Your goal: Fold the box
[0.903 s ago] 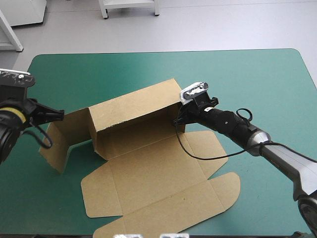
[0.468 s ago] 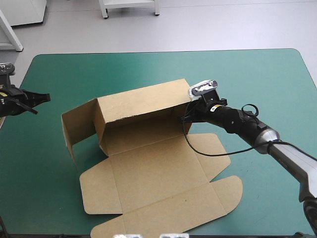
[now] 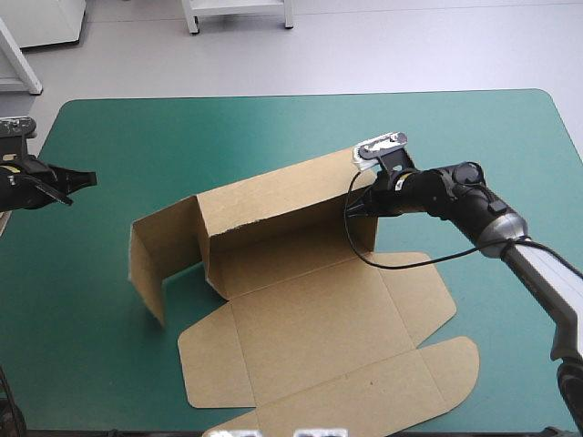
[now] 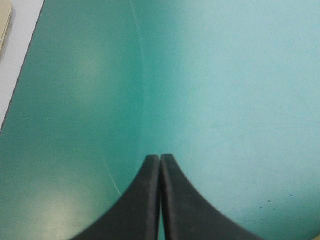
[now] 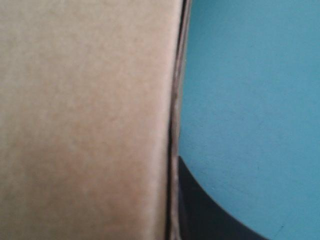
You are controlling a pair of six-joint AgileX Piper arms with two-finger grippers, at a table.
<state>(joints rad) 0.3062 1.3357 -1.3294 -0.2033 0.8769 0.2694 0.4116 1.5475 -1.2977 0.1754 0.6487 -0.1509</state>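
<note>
Since the earlier frames the right gripper [image 3: 355,208] has swung toward the table's right side and dragged the box [image 3: 305,314] with it. The whole sheet now lies farther right and a little nearer the front edge. The left gripper [image 3: 87,178], which was at the box's left flap at first, has drawn back to the table's left edge.

The right gripper pinches the right end of the raised rear wall [image 3: 282,196]. In the right wrist view the board's edge runs straight up between its fingers. 1 black finger [image 5: 210,215] shows on the side of the teal-green cover [image 5: 250,75], and the other is hidden behind the brown board [image 5: 85,120].

From that grip the rear wall stands upright and runs slantwise toward the left. At its left end a side flap [image 3: 162,244] is bent forward and stands on its lower edge. Ahead of the wall the base panel [image 3: 310,309] and the lid panel [image 3: 364,391] lie flat on the cover [image 3: 273,127], their rounded flaps spread to both sides.

The left gripper [image 4: 160,161] hangs over bare cover [image 4: 225,75] near the left edge, well apart from the box. Its 2 fingers are pressed together into 1 pointed arch with nothing between them.
</note>
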